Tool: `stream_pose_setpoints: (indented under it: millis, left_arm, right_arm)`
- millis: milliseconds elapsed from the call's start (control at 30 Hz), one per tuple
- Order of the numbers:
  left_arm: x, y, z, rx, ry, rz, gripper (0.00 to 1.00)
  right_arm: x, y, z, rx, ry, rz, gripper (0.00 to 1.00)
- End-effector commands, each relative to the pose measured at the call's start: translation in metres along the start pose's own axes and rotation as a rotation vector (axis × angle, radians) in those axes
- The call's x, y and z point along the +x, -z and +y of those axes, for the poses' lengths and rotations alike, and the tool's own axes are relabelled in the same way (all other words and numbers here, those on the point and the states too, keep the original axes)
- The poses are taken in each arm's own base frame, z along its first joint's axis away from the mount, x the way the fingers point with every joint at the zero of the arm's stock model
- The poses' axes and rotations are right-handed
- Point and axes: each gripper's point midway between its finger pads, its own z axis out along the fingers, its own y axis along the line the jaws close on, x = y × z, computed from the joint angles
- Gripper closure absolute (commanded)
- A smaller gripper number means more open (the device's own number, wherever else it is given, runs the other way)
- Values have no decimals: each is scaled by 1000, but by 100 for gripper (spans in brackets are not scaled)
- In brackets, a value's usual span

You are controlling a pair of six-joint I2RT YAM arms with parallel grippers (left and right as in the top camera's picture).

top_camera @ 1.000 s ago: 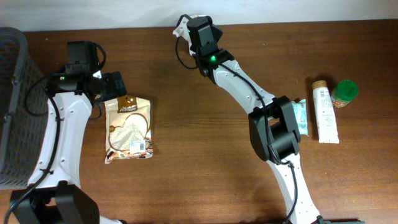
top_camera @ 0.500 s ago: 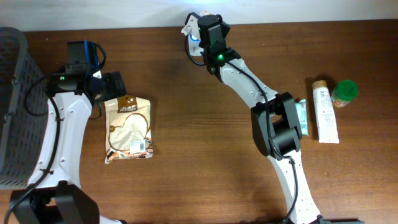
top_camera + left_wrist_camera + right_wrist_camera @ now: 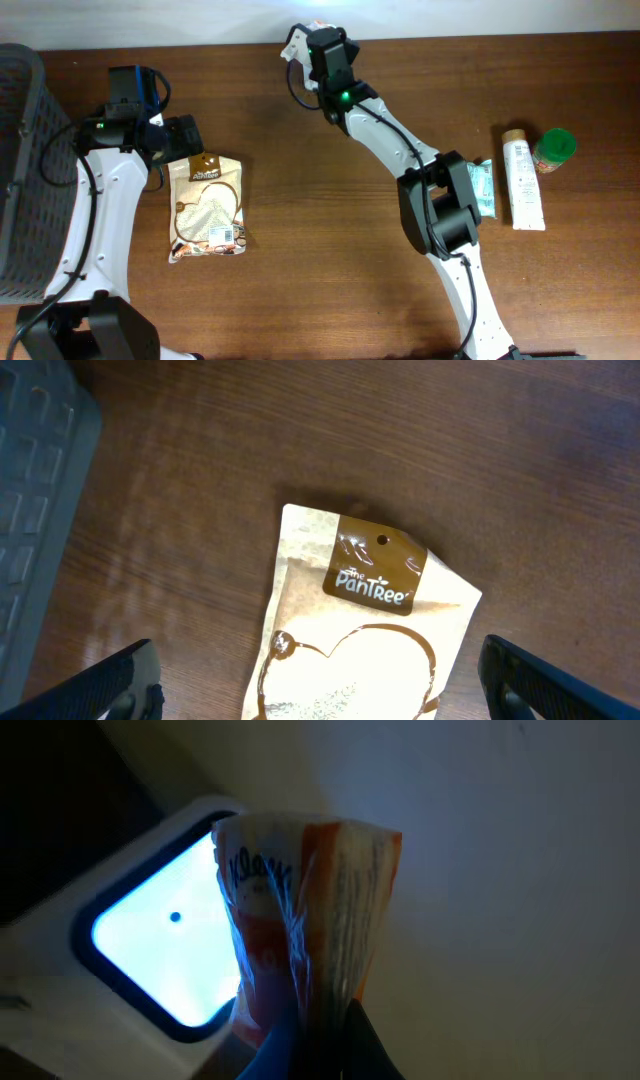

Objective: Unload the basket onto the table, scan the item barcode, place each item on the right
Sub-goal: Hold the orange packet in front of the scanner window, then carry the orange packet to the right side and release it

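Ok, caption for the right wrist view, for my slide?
Right gripper pinches a tissue pack before the glowing scanner window.

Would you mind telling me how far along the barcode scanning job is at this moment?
Done: the tissue pack is picked up. In hand: the right gripper, shut on it, holds it at the lit scanner window. Left: the pouch lies ungripped under the open left gripper; the tube, jar and teal packet lie beside the right arm, seemingly waiting.
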Motion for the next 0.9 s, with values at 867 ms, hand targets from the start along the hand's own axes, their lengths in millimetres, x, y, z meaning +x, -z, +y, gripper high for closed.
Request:
stream_pose_setpoints:
  millis: [867]
  left_arm:
    - [-6, 5, 1, -4, -15, -21, 1]
  right_arm:
    - [84, 269, 4, -710, -796, 736, 96]
